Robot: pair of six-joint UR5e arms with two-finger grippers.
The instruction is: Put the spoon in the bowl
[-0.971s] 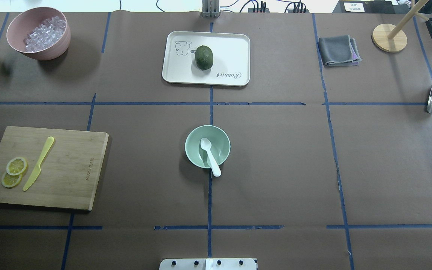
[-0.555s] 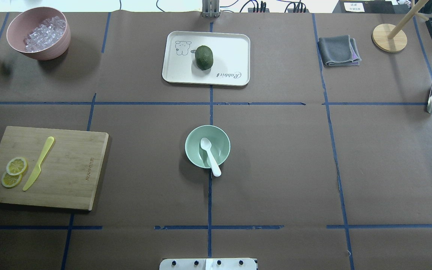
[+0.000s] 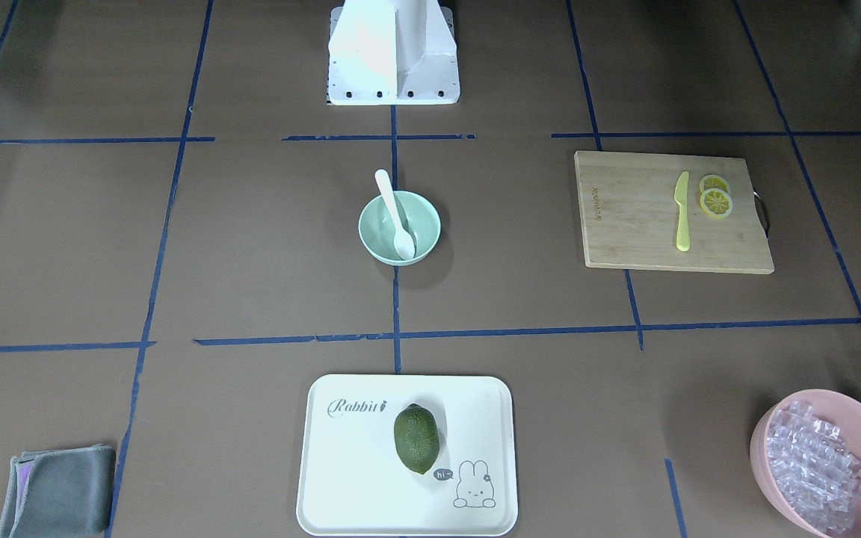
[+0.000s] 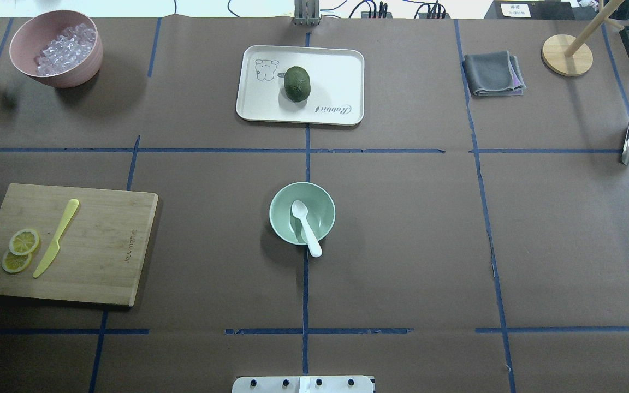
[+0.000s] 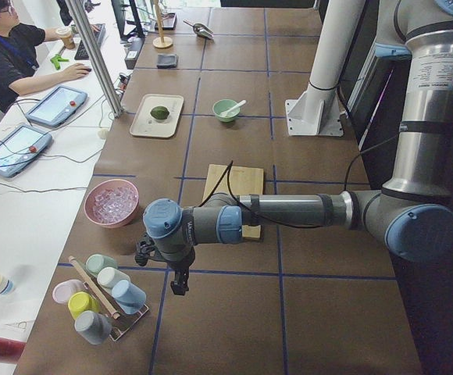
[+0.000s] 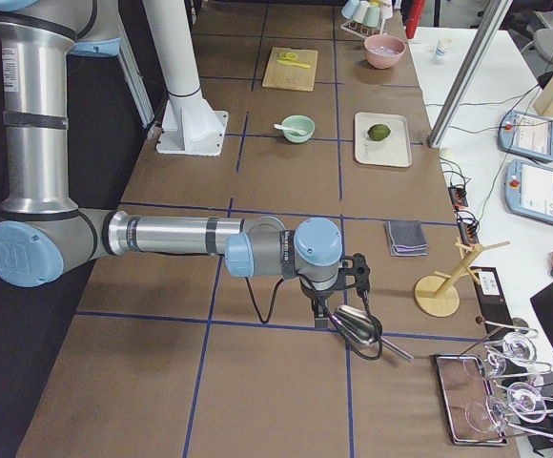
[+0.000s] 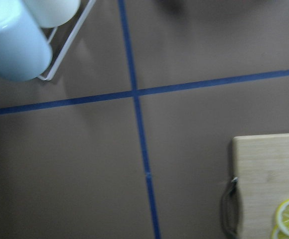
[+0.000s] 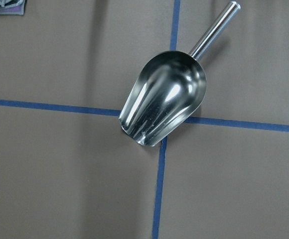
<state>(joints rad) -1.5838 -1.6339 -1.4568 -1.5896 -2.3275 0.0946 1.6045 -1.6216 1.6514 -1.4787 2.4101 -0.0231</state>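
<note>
The white spoon (image 4: 307,228) lies in the mint-green bowl (image 4: 280,214) at the table's middle, scoop inside and handle sticking out over the rim toward the robot. It shows the same way in the front view, spoon (image 3: 396,217) and bowl (image 3: 371,237). My left gripper (image 5: 178,281) hangs over the table's far left end, seen only in the exterior left view. My right gripper (image 6: 326,320) hangs over the far right end, seen only in the exterior right view. I cannot tell whether either is open or shut. Both are far from the bowl.
A wooden cutting board (image 4: 96,245) with a yellow knife (image 4: 57,238) and lemon slices sits at left. A pink bowl of ice cubes (image 4: 55,48) is at back left, a white tray (image 4: 336,71) with an avocado at back centre. A metal scoop (image 8: 165,97) lies under the right wrist.
</note>
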